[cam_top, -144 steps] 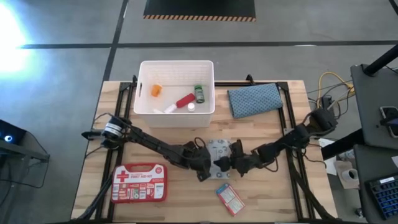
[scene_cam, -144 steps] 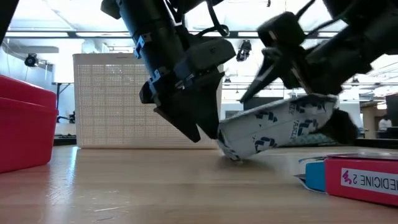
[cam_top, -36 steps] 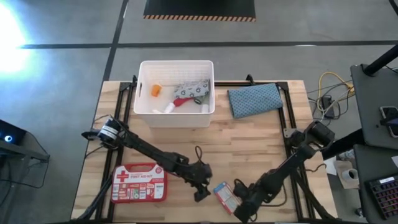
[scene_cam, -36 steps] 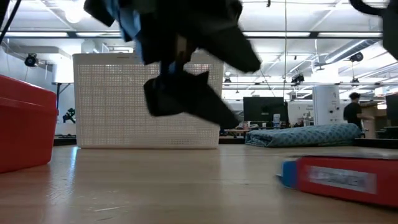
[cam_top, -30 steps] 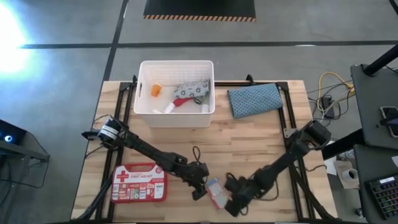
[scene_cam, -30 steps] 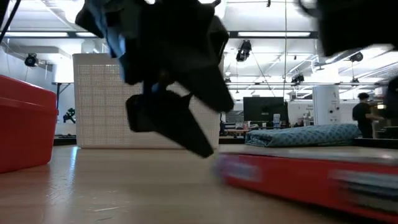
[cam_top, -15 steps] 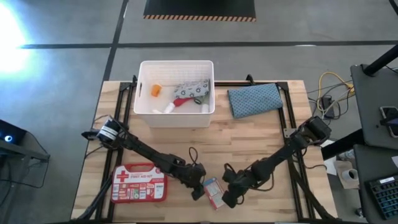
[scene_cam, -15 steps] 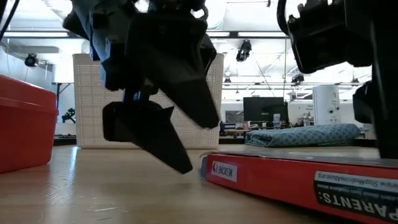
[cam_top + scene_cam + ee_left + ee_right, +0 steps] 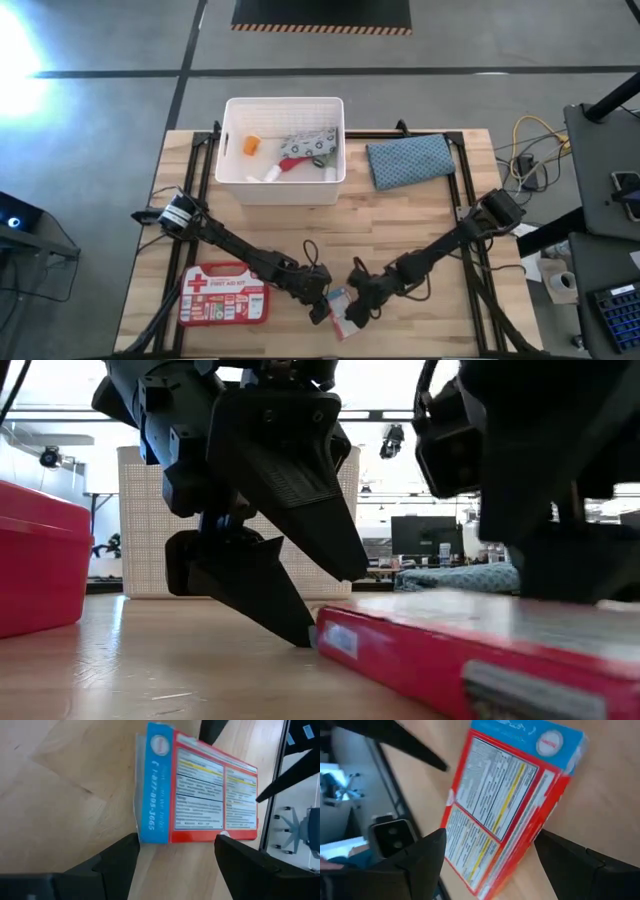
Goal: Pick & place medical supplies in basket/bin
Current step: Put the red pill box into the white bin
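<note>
The small red-white box (image 9: 340, 310) with a blue end lies flat near the table's near edge, between my two grippers. My left gripper (image 9: 320, 305) is open at its left and my right gripper (image 9: 352, 298) is open at its right. The red first-aid case (image 9: 225, 295) lies flat at the near left. The white bin (image 9: 232, 160) stands at the far side and holds an orange vial (image 9: 250, 144), a grey wipes pack (image 9: 308, 142) and other small supplies. My left gripper slants down from the table's left, and one fingertip (image 9: 305, 638) meets the box at the corner of its blue end (image 9: 145, 837). The other fingertip (image 9: 222, 840) stands at the same long edge; the box lies on the table. My right gripper comes from the table's right with a finger along each long side of the box. One finger (image 9: 555, 852) lies against the red long side (image 9: 532, 842). Whether the other finger (image 9: 427, 855) touches, I cannot tell.
A blue-grey cloth pouch (image 9: 408, 160) lies right of the bin at the far right. Bare wood shows between the bin and the grippers. The table's near edge runs just below the box, and black frame rails run along the left and right sides.
My right gripper has moved from the near edge toward the table's left and slightly far, and the box has slid and turned a little toward my left gripper. My left gripper has lowered until its fingertip stands at the box's blue end.
</note>
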### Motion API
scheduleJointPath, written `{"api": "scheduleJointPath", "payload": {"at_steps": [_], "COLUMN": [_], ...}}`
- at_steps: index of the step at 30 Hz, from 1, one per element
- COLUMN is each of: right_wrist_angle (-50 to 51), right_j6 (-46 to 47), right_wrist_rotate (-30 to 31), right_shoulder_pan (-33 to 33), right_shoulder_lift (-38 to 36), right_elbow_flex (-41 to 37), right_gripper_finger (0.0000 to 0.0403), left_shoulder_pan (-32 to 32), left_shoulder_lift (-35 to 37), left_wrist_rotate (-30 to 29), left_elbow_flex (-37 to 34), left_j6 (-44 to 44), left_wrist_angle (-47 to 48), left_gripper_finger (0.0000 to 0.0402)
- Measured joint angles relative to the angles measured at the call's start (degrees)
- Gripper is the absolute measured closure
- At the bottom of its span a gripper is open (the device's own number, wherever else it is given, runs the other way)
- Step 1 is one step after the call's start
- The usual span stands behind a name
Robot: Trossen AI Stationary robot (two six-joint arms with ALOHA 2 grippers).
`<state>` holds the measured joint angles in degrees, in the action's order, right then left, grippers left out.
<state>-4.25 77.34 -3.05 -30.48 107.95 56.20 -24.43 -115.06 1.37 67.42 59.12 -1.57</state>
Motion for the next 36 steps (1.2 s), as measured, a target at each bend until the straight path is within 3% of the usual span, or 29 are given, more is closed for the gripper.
{"api": "scheduleJointPath", "payload": {"at_steps": [11, 24, 29, 32, 36], "right_wrist_angle": [-1.1, -0.5, 2.2, 6.2, 7.7], "right_j6": [-6.3, -5.8, -6.4, -6.4, -7.5], "right_wrist_rotate": [-0.3, -5.0, -4.5, -3.2, -1.7], "right_shoulder_pan": [0.5, 0.8, 0.8, 0.8, 1.3], "right_shoulder_lift": [0.6, 9.2, 8.1, 7.6, 7.4], "right_elbow_flex": [4.6, 10.5, 10.3, 10.4, 10.4], "right_gripper_finger": [0.0113, 0.0149, 0.0158, 0.0163, 0.0170], "left_shoulder_pan": [0.0, 0.0, 0.3, -1.4, -3.4], "left_shoulder_lift": [-0.2, 1.9, 8.1, 11.1, 10.4], "left_wrist_rotate": [-1.0, -1.6, -3.6, -2.3, 2.7], "left_elbow_flex": [0.0, -0.2, -0.5, -0.6, -1.0], "left_j6": [-0.5, -4.2, -6.1, -2.9, 3.9], "left_wrist_angle": [0.4, 1.9, 13.3, 21.5, 19.5], "left_gripper_finger": [0.0156, 0.0156, 0.0156, 0.0156, 0.0156]}}
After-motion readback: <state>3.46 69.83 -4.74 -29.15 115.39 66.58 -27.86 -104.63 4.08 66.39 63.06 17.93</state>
